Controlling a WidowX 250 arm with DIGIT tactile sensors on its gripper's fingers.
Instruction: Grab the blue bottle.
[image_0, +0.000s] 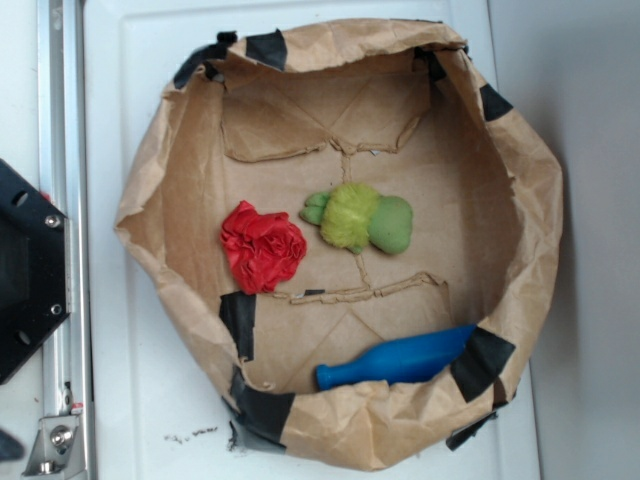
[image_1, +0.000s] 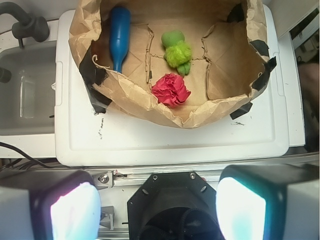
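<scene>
Blue bottle (image_1: 119, 36) lies flat along the paper bin's (image_1: 150, 107) wall, neck pointing toward the tool (image_1: 159, 207). It sits ahead-left, well apart. Tool fingers (image_1: 75, 210) are spread, holding nothing.

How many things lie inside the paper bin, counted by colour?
Blue: 1, the blue bottle
Red: 1, the red flower
Green: 1, the green plush toy
Total: 3
</scene>
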